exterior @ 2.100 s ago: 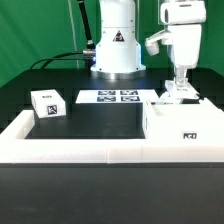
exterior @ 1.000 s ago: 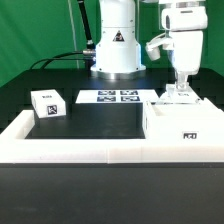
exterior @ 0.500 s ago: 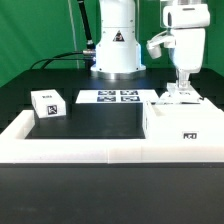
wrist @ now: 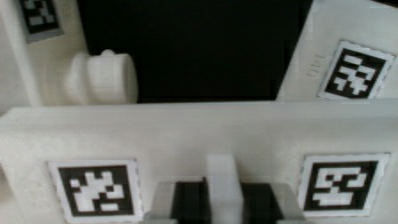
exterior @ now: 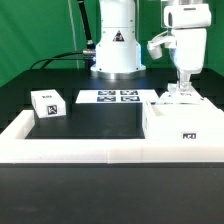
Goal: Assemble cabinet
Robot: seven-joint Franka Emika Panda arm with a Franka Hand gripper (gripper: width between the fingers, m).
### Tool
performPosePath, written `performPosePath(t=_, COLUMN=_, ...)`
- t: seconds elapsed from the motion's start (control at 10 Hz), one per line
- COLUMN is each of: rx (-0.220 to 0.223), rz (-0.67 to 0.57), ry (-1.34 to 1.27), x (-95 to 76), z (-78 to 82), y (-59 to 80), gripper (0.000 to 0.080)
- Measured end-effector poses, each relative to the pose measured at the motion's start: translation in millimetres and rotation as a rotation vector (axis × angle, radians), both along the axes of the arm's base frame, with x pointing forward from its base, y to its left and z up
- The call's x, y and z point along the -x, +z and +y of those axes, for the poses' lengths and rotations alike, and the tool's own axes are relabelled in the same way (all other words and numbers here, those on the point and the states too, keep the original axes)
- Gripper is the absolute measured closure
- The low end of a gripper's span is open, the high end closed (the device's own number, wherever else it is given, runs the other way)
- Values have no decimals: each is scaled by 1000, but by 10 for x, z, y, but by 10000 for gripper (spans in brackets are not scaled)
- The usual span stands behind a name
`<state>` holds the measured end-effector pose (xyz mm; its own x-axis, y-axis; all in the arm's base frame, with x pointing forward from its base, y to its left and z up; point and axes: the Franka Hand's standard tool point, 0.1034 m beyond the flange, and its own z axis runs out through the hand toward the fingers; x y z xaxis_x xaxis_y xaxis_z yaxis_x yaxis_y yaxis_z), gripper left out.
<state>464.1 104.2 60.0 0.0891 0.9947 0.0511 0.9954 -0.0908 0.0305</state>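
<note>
The large white cabinet body lies at the exterior view's right, behind the front rail. My gripper stands straight down on its rear top edge. In the wrist view my gripper has its dark fingers pressed on either side of the thin upright handle of a tagged white piece, so it is shut on it. A tagged white cabinet face lies just beyond, with a round white knob past it. A small white tagged block sits alone at the exterior view's left.
The marker board lies flat at the middle back, in front of the robot base. A long low white border rail runs along the front and up the left side. Black table surface lies between block and cabinet body.
My gripper has shifted very slightly toward the exterior view's right over the cabinet body. The block and the cabinet body have not moved.
</note>
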Motion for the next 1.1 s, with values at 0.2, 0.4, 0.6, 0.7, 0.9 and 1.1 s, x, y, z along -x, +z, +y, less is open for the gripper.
performPosePath(t=0.2, rx=-3, rz=2, ry=-2, x=-42, z=9, y=-20, gripper=731)
performPosePath(t=0.4, rx=-3, rz=2, ry=-2, x=-43, z=9, y=-19, gripper=731)
performPosePath(t=0.6, rx=-3, rz=2, ry=-2, x=-43, z=9, y=-19, gripper=731)
performPosePath(t=0.7, rx=-4, rz=2, ry=-2, x=-42, z=9, y=-23, gripper=731)
performPosePath(t=0.9, rx=-10, rz=-7, ry=9, x=-178, z=26, y=-25, gripper=731)
performPosePath(t=1.1, rx=-11, rz=-7, ry=16, x=-378, z=35, y=-12, gripper=731)
